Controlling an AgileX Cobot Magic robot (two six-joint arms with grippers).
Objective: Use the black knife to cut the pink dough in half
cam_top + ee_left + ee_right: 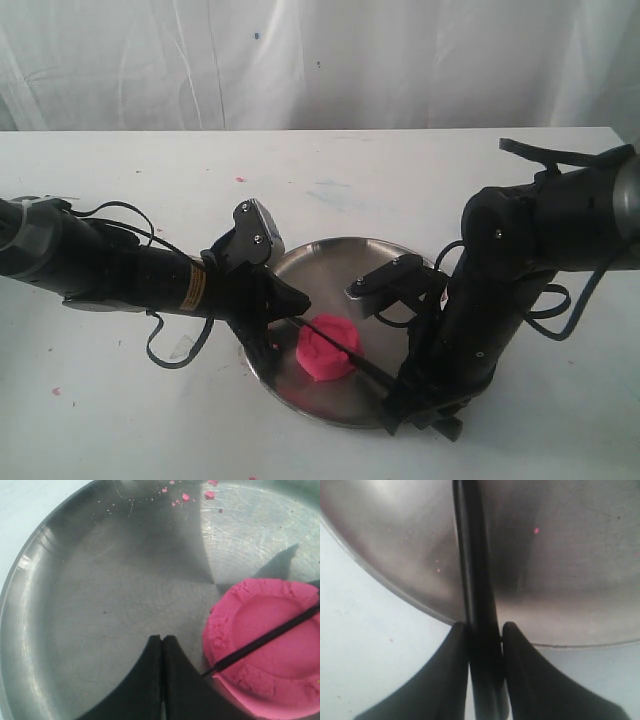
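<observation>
The pink dough (327, 347) (267, 645) is one round puck with a dented top, lying in the steel plate (330, 262) (90, 605) (570, 580). Across its top lies the blade of the black knife (345, 347) (262, 640), the tip just past the dough's edge. My right gripper (415, 400) (484, 626) is shut on the knife handle (475, 580) at the plate's near right rim. My left gripper (290, 305) (162, 637) is shut with nothing in it, low over the plate right beside the dough.
Small pink crumbs (185, 497) lie on the plate's far part and a few specks (240, 179) on the white table (120, 170). A white curtain (320, 60) hangs behind. Both black arms crowd the plate's sides.
</observation>
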